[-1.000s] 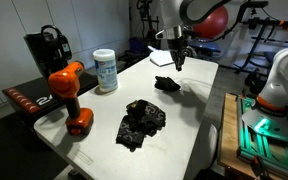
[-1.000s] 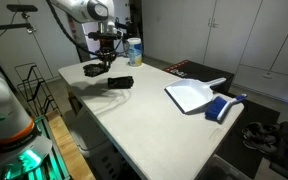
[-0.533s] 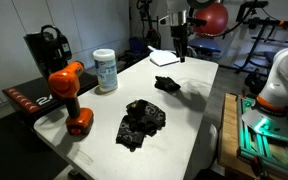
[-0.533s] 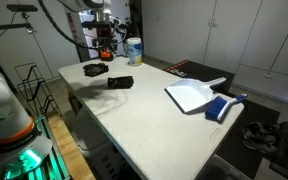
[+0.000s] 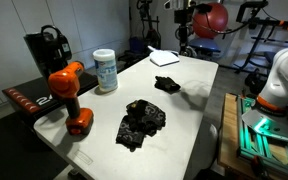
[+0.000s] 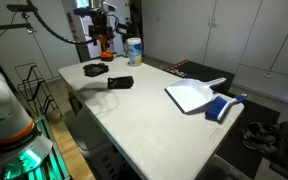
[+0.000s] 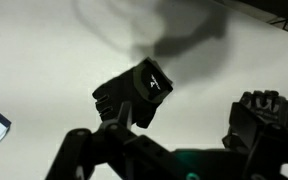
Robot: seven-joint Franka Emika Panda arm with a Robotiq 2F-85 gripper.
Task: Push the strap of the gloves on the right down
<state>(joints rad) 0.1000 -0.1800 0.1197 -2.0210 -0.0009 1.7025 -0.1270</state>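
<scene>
Two black gloves lie on the white table (image 5: 199, 110). The small glove on the right (image 5: 166, 84) (image 6: 95, 69) lies flat; in the wrist view this glove (image 7: 124, 98) shows its strap (image 7: 153, 82) with a white logo, lying flat against the cuff. The bulkier glove (image 5: 142, 121) (image 6: 120, 82) (image 7: 265, 115) lies beside it. My gripper (image 5: 184, 48) (image 6: 107, 28) hangs well above the small glove, open and holding nothing. In the wrist view the gripper (image 7: 179, 150) fills the bottom edge, its dark fingers spread wide.
An orange drill (image 5: 68, 96), a wipes canister (image 5: 105, 70) and a black machine (image 5: 46, 48) stand along one side of the table. A white dustpan (image 6: 192, 96) and blue brush (image 6: 227, 105) lie further along.
My gripper has opened and risen straight up from just above the small glove. Both gloves stay where they were.
</scene>
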